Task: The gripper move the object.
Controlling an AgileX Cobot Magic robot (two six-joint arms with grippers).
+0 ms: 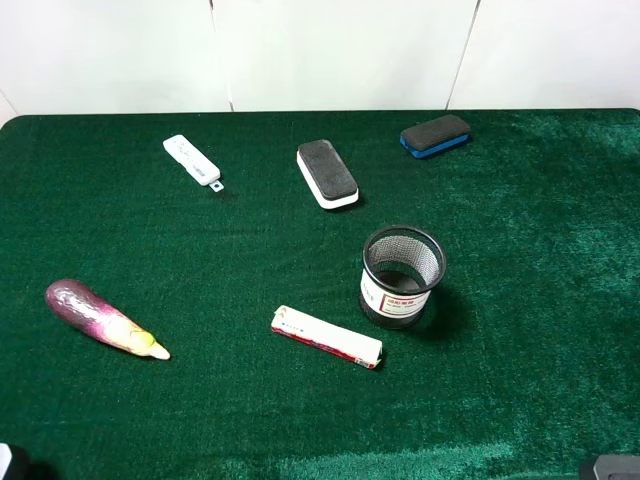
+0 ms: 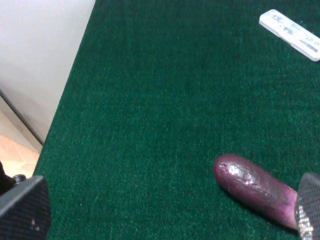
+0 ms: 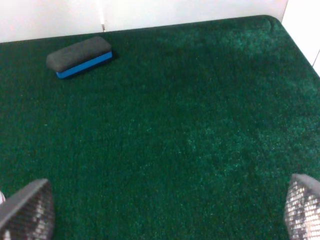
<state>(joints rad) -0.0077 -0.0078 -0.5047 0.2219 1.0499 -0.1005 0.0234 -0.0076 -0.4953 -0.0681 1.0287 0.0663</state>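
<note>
I see the mesh pen cup (image 1: 402,277) standing upright on the green tabletop (image 1: 520,200), right of centre and toward the near side, with the wrapped red-and-white bar (image 1: 327,337) just beside it on its near left. I judge it light and fairly stiff, thin wire mesh that could flex or dent under a hard squeeze, and empty as far as I can see, so it may tip or skid on the felt if nudged. I would take it over the rim, one finger inside and one outside the wall, or across the whole body low down if the spread allows.

My right pincer (image 3: 165,210) has its jaws wide apart, one finger at each near corner of its wrist view, holding nothing and touching nothing; the blue-based eraser (image 3: 79,56) lies far ahead of it. My left pincer (image 2: 165,212) also stands apart and empty, the eggplant (image 2: 252,186) lying on the felt well below its fingers; they do not touch.
</note>
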